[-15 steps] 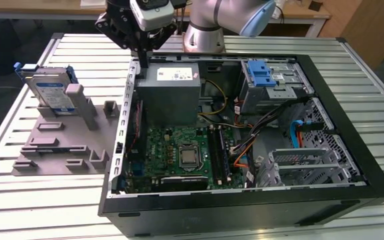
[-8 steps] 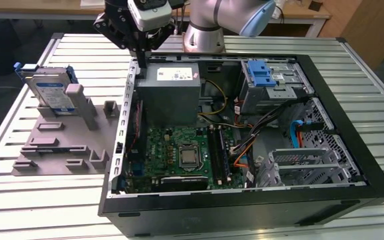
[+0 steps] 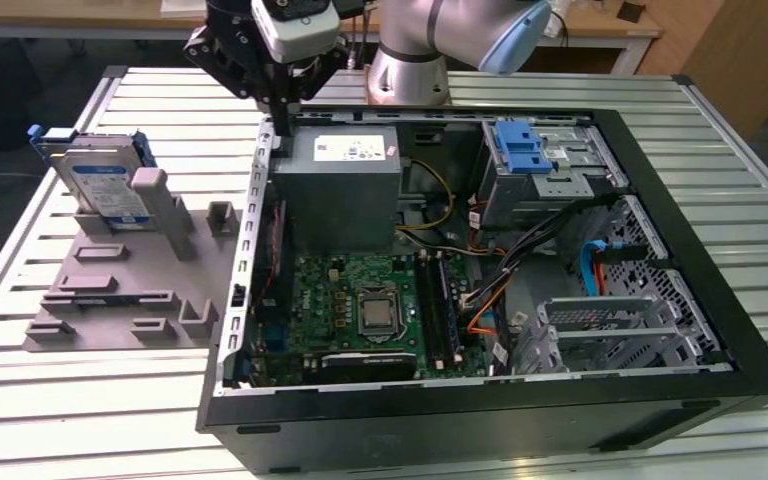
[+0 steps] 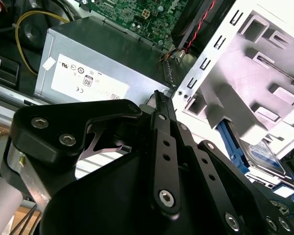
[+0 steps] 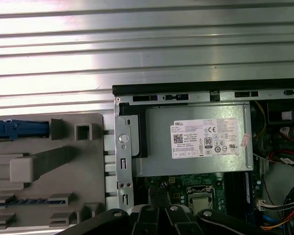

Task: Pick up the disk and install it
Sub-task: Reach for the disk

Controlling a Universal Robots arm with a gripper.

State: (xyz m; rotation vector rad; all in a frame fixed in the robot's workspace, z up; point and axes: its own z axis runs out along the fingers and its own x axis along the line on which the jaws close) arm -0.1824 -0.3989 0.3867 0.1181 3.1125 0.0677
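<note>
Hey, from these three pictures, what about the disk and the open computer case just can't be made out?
Exterior view: a post of the grey holder hides part of the disk.
Second wrist view: the grey holder covers part of the disk.
First wrist view: the disk is edge-on and cut off by the picture's edge, so its label is unseen.
First wrist view: the gripper covers part of the motherboard.

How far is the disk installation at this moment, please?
Nothing looks done yet: the disk stands in the grey holder outside the computer case. The gripper is empty, above the case's edge near the power supply. Picking and installing remain.
</note>
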